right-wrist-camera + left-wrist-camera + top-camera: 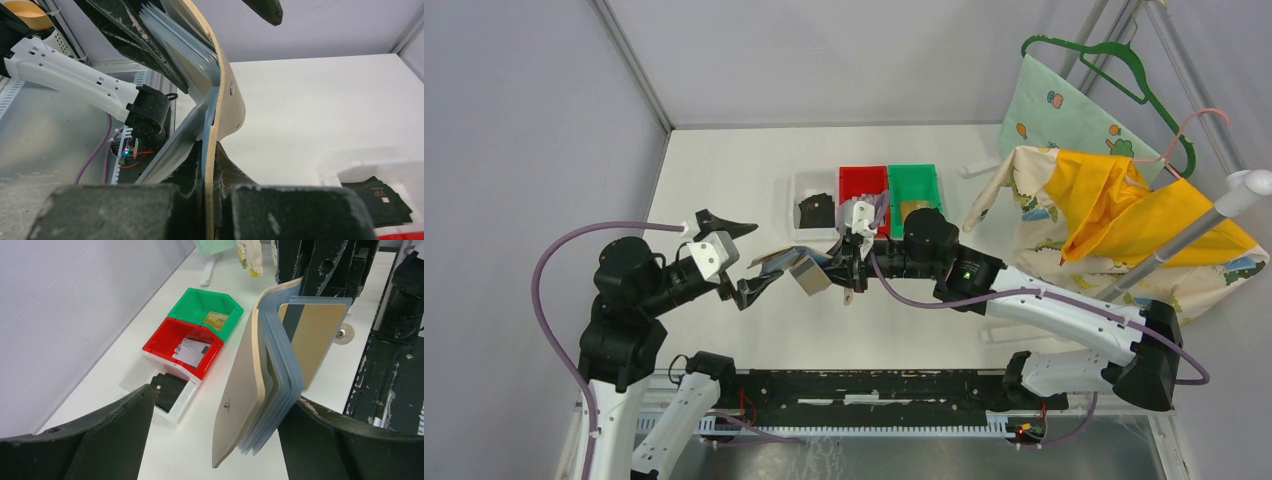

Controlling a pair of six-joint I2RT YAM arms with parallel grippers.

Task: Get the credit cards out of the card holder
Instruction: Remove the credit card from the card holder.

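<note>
The right claw is clamping the holder upright so its sleeves are fanning between the spread-apart fingers of the left claw.

Legible lettering, right wrist view: a flat black plastic card, lying in the translucent white plastic bin near the far edge of the table, carries pale gold capitals that appear to read "VIP"; the middle letter is uncertain. Left wrist view: the thin silvery-grey plastic card in the red plastic bin bears dark print too small to read. The gold-tan plastic card in the green plastic bin shows no readable marking.
</note>
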